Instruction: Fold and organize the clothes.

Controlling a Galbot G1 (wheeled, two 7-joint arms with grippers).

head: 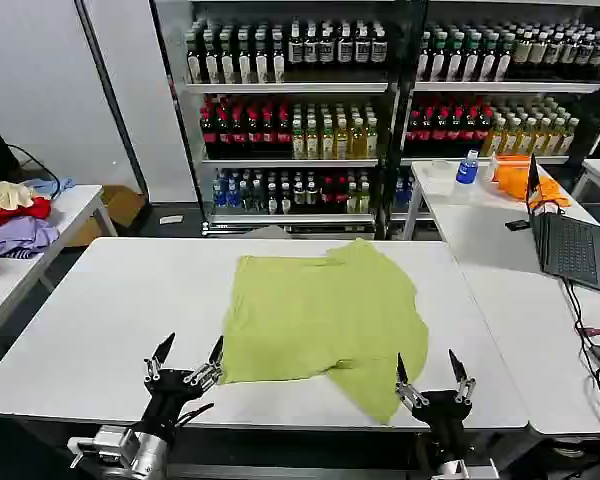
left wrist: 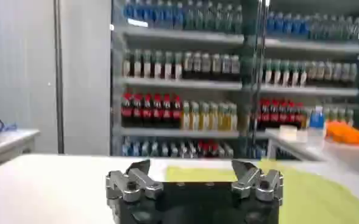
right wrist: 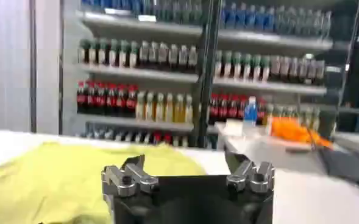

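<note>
- L gripper (head: 189, 357): fingers spread, near table edge, just left of shirt's near-left corner.
- R gripper (head: 432, 372): fingers apart, near edge, beside shirt's near-right tip.
- T-shirt (head: 325, 318): lime, plain side up, rumpled, partly folded, mid white table (head: 100, 310).
- Drink shelves (head: 290, 120) behind.

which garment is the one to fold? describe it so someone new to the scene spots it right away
Start at the large white table directly before the robot, in front of the drink shelves. The lime T-shirt lies loosely spread on it, its near edge between the open left gripper and open right gripper. It is the sole garment on that table; the red, purple and cream pile sits on the side table to the left.
</note>
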